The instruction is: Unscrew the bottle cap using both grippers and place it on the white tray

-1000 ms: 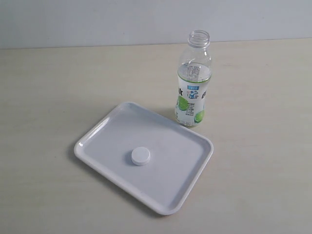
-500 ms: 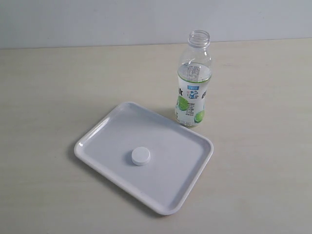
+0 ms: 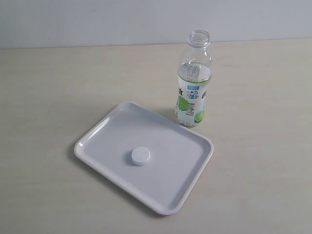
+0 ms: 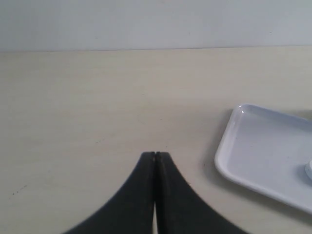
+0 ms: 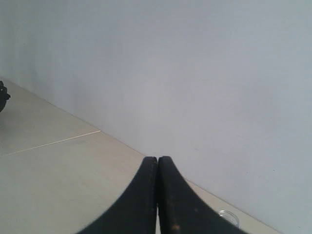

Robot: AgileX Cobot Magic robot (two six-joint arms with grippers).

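The bottle cap lies flat on the white tray, near its middle. Behind the tray's far right corner the bottle stands upright with its threaded neck bare. Neither arm shows in the exterior view. My left gripper is shut and empty over bare table, with the tray's corner off to one side and a sliver of the cap at the frame edge. My right gripper is shut and empty, facing the wall; the bottle's open mouth peeks out beside one finger.
The pale wooden table runs back to a light grey wall. A small dark object sits at the edge of the right wrist view.
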